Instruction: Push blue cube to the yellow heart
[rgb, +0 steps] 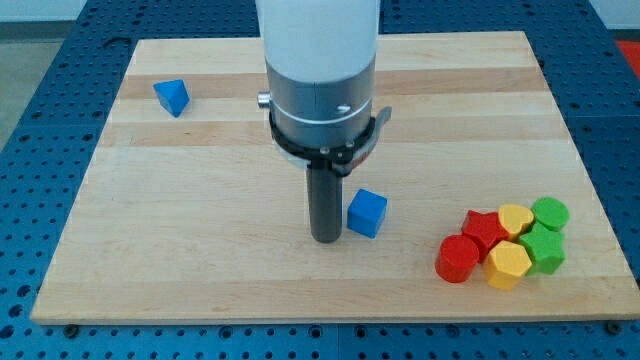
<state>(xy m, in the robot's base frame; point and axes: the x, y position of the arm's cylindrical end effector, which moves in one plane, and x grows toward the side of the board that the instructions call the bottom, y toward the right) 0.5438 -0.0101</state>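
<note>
The blue cube (367, 213) lies on the wooden board (200, 250) a little right of the middle. My tip (326, 240) stands just to the cube's left, close to or touching its left side. The yellow heart (516, 218) sits at the view's lower right inside a tight cluster of blocks, well to the right of the cube.
The cluster holds a red star (486, 229), a red cylinder (458, 259), a yellow hexagon (507, 265), a green cylinder (550, 212) and a green block (544, 247). A blue triangular block (172, 96) lies at the upper left. The arm's body (320, 70) hangs above the board's middle.
</note>
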